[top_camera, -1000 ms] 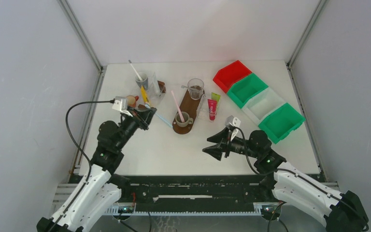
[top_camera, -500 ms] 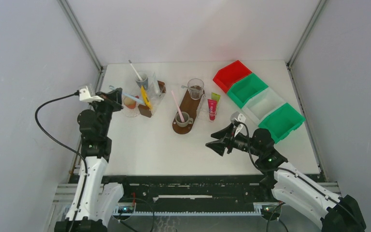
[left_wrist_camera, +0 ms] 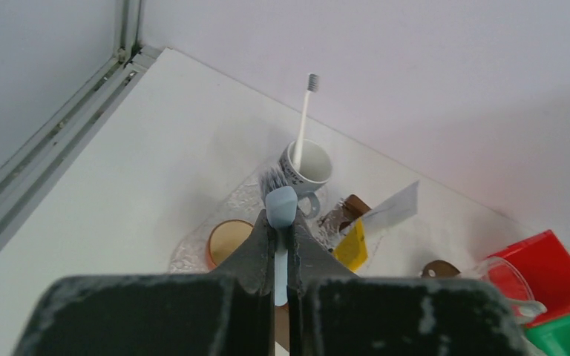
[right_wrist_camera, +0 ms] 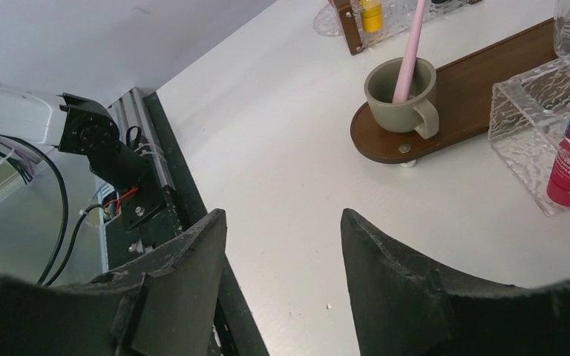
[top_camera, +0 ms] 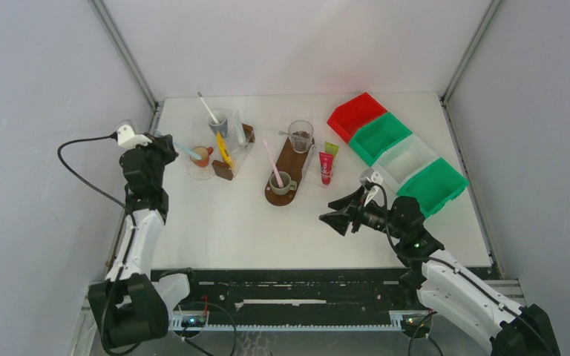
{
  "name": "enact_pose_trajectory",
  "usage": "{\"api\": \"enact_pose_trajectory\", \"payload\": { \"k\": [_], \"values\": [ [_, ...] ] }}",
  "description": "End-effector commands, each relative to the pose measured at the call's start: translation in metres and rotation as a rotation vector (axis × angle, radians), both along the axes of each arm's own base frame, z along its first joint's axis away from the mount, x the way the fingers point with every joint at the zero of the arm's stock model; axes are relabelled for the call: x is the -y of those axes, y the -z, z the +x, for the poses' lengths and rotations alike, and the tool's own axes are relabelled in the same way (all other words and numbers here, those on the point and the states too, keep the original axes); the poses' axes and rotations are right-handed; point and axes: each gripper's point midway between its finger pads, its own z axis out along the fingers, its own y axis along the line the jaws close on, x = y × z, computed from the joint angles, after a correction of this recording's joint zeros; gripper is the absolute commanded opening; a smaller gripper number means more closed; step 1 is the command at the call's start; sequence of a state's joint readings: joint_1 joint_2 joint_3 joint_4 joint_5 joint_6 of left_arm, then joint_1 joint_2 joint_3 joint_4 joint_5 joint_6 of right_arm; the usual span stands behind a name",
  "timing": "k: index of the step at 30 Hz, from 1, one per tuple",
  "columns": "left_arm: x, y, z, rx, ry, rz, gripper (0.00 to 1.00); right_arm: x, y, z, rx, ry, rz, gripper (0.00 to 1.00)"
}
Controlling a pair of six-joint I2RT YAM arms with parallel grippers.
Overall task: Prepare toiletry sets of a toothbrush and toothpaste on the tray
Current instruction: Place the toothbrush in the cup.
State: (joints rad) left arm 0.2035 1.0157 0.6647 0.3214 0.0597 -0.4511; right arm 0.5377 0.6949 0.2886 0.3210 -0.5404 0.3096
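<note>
Between the clamped jaws of the left gripper (left_wrist_camera: 280,226), far left of the oval brown tray (top_camera: 291,162): a blue toothbrush (left_wrist_camera: 280,204), mostly in view. On that tray, grey mug (top_camera: 282,182) holding pink toothbrush (top_camera: 271,162); just right, pink toothpaste (top_camera: 326,167) and green toothpaste (top_camera: 331,148). Nearer, right gripper (top_camera: 339,216) agape, empty.

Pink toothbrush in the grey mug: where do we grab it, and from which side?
Grip the pink toothbrush on its bare shaft above the rim of the grey mug; the lower end sits inside the mug. It leans toward the table's far side, so come from above, jaws across the thin shaft. The open right gripper looks nearest.
</note>
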Motion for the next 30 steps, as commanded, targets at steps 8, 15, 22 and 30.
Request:
{"api": "enact_pose_trajectory", "payload": {
  "k": [8,15,22,30],
  "values": [
    [-0.03,-0.034,0.05,0.053,-0.021,0.097,0.0,0.0,-0.005,0.002,-0.006,0.004,0.025,0.65],
    [-0.026,-0.016,0.074,0.001,0.041,0.073,0.0,-0.001,-0.004,0.002,-0.009,0.002,0.024,0.65],
    [-0.027,0.006,0.089,-0.049,0.058,0.046,0.0,-0.001,-0.003,0.003,-0.014,0.003,0.023,0.65],
    [-0.03,0.027,0.102,-0.102,0.057,0.021,0.0,-0.001,-0.003,0.003,-0.012,0.001,0.022,0.65]
  ]
}}
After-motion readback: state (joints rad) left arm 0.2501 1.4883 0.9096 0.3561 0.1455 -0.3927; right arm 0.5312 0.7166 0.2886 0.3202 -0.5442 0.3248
